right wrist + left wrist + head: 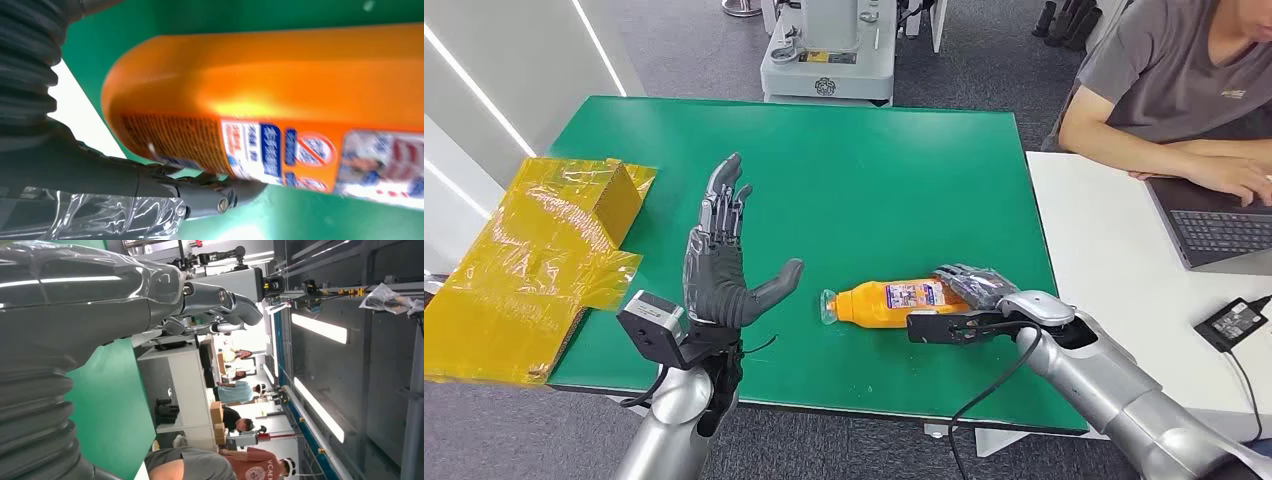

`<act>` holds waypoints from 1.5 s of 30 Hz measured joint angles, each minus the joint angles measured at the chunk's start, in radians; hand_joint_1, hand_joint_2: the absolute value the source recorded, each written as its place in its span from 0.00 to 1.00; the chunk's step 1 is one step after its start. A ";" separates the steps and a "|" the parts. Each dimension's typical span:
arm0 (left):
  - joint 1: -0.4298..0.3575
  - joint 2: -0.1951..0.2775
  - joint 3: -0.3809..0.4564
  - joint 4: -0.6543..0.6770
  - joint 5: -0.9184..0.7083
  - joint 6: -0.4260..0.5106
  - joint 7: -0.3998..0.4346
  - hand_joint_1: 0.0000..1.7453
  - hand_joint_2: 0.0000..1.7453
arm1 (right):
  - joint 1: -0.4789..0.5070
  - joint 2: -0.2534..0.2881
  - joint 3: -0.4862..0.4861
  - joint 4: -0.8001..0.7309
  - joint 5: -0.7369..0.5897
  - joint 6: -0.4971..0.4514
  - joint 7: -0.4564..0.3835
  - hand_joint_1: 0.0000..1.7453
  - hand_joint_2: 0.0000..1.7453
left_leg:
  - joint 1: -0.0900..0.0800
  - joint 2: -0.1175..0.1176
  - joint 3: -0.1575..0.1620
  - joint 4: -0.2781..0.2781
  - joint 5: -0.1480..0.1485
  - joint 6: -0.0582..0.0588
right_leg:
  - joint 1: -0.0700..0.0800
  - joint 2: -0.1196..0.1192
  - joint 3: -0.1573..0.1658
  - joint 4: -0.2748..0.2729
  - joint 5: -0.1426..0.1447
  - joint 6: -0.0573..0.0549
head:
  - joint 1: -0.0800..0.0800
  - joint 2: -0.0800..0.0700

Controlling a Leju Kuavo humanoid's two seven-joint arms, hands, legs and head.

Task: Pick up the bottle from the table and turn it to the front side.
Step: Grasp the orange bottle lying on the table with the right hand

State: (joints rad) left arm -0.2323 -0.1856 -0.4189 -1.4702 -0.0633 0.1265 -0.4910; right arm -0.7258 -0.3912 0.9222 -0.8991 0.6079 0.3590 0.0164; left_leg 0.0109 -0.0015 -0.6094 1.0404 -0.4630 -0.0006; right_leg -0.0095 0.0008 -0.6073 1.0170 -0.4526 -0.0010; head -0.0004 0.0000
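Observation:
An orange bottle (pixel 884 300) with a printed label lies on its side on the green table (pixel 874 170), its clear cap pointing toward my left hand. My right hand (pixel 979 295) wraps the bottle's base end, fingers draped over the far side and the thumb along the near side. Close up in the right wrist view, the bottle (pixel 280 95) has the fingers beside its label edge. My left hand (pixel 719 265) is raised above the table to the left of the bottle, open, holding nothing. The left wrist view looks past that hand (pixel 100 295).
A box wrapped in yellow film (pixel 544 260) overhangs the table's left edge. To the right stands a white table (pixel 1114 280) with a laptop (pixel 1219 230), a power adapter (pixel 1232 320) and a seated person (pixel 1184 80). A grey machine base (pixel 829 60) stands behind the green table.

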 joint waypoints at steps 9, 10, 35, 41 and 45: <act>0.000 0.000 0.000 0.000 0.001 0.005 0.000 0.00 1.00 | -0.021 0.003 0.019 0.026 -0.011 0.000 -0.037 0.94 1.00 | 0.000 -0.001 -0.001 0.000 0.000 0.000 | 0.000 -0.001 0.000 0.000 0.000 0.000 | 0.000 0.000; 0.001 0.000 0.000 0.000 0.001 0.005 0.000 0.00 1.00 | -0.023 0.005 0.022 0.030 -0.011 -0.002 -0.040 0.95 1.00 | 0.000 -0.001 -0.001 0.000 0.000 0.000 | 0.000 -0.001 0.000 0.000 0.000 0.000 | 0.000 0.000; -0.024 0.002 -0.007 0.022 0.045 0.031 -0.018 0.00 1.00 | 0.023 0.017 0.003 0.015 0.008 -0.172 -0.034 1.00 1.00 | 0.000 -0.001 -0.001 0.000 0.000 0.000 | 0.000 -0.001 0.000 0.000 0.000 0.000 | 0.000 0.000; -0.013 0.005 -0.006 0.022 0.037 0.053 -0.022 0.00 1.00 | 0.048 0.078 -0.089 -0.028 0.025 -0.329 -0.004 1.00 1.00 | 0.000 0.000 -0.001 0.000 0.000 0.000 | 0.000 0.000 -0.001 0.000 0.000 0.000 | 0.000 0.000; -0.011 0.009 -0.006 0.022 0.037 0.066 -0.023 0.00 1.00 | 0.047 0.130 -0.144 -0.048 0.023 -0.398 0.003 1.00 1.00 | 0.000 -0.001 -0.001 0.000 0.000 0.000 | 0.000 -0.001 -0.001 0.001 0.000 0.000 | 0.000 0.000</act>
State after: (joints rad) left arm -0.2436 -0.1766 -0.4253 -1.4481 -0.0267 0.1925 -0.5140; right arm -0.6789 -0.2608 0.7786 -0.9468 0.6310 -0.0394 0.0196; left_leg 0.0112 -0.0021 -0.6108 1.0400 -0.4628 -0.0007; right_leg -0.0092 0.0000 -0.6082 1.0177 -0.4527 -0.0011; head -0.0005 0.0000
